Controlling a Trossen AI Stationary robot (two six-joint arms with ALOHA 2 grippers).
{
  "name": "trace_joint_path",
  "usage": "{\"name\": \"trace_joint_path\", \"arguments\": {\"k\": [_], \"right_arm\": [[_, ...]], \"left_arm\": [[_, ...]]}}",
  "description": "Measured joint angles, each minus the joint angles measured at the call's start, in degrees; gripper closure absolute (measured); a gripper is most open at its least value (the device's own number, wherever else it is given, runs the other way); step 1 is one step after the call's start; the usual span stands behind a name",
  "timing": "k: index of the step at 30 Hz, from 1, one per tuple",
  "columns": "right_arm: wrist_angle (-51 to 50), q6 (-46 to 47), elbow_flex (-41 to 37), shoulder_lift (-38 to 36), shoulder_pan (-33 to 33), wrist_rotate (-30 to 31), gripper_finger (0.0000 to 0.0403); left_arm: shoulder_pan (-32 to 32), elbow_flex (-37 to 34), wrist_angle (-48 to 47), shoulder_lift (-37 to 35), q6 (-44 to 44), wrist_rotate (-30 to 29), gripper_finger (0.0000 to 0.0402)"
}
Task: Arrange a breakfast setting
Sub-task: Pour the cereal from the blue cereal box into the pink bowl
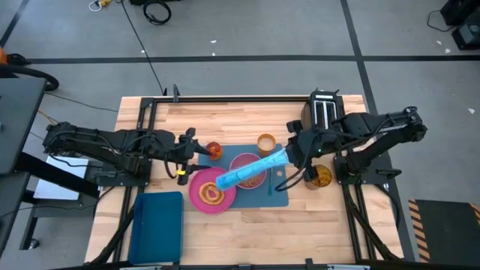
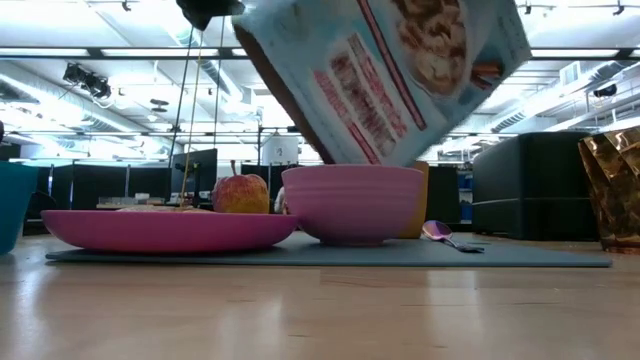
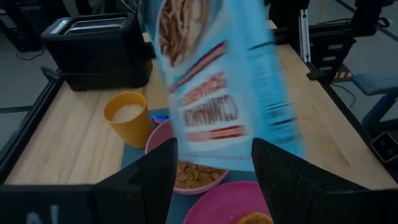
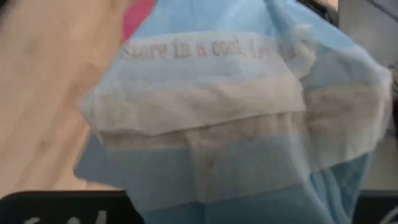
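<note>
Two arms share the table. Nearest in the low view, the pink plate (image 2: 170,228) with a bagel and the pink bowl (image 2: 352,203) sit on the blue placemat (image 2: 540,257). Above the bowl, the right gripper (image 1: 291,154) pinches the blue cereal box (image 1: 251,171), tilted mouth-down, seemingly to pour; cereal shows inside. Beyond, the left gripper (image 3: 214,180) hovers spread by the apple (image 1: 214,150), probably waiting.

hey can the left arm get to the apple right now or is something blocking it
Probably yes. The left gripper hovers open right beside the red apple, nothing between them. The tilted cereal box in the right gripper hangs farther over, above the bowl.
</note>
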Motion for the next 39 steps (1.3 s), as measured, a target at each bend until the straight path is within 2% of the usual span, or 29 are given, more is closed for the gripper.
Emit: {"name": "trace_joint_path", "arguments": {"k": [3, 10, 12, 16, 18, 21, 23, 25, 32, 39], "right_arm": [[-1.7, 0.4, 0.4, 0.2, 0.0, 2.7, 0.0281], [-0.1, -0.3, 0.9, 0.3, 0.4, 0.1, 0.0281], [-0.8, 1.2, 0.9, 0.3, 0.4, 2.0, 0.0281], [0.2, 1.7, 0.8, 0.3, 0.4, 1.2, 0.0281], [1.8, -0.7, 1.0, 0.7, 0.6, -0.7, 0.0281], [-1.2, 1.3, 0.7, 0.9, 0.7, 1.7, 0.0281], [-0.6, 1.5, 0.9, 0.9, 0.5, -0.9, 0.0281], [-2.7, 2.0, 0.8, 0.7, 0.8, 1.2, 0.0281], [-2.1, 7.4, -1.4, -4.7, 1.3, 2.5, 0.0281], [3.4, 11.3, -11.3, -15.3, 1.7, 2.2, 0.0281]], "left_arm": [[0.0, 0.0, -0.2, 0.0, 0.1, 0.0, 0.0186], [0.0, 0.0, -1.4, 0.0, 0.1, 0.0, 0.0186], [0.0, 0.0, -1.4, 0.0, 0.1, 0.0, 0.0186], [0.0, 0.0, -1.4, 0.0, 0.2, 0.0, 0.0186], [0.0, 0.0, -0.9, 0.0, 0.5, 0.0, 0.0186], [0.0, 0.0, -0.7, 0.0, 0.5, 0.0, 0.0186], [-0.2, 0.0, -1.2, 0.0, 0.1, 0.0, 0.0186], [-0.5, 0.0, -1.4, 0.0, 0.1, 0.0, 0.0186], [-2.0, 0.0, -4.6, -0.6, 1.2, 0.0, 0.0186], [-2.0, 0.0, -4.5, -1.1, 0.9, 0.0, 0.0200]]}}
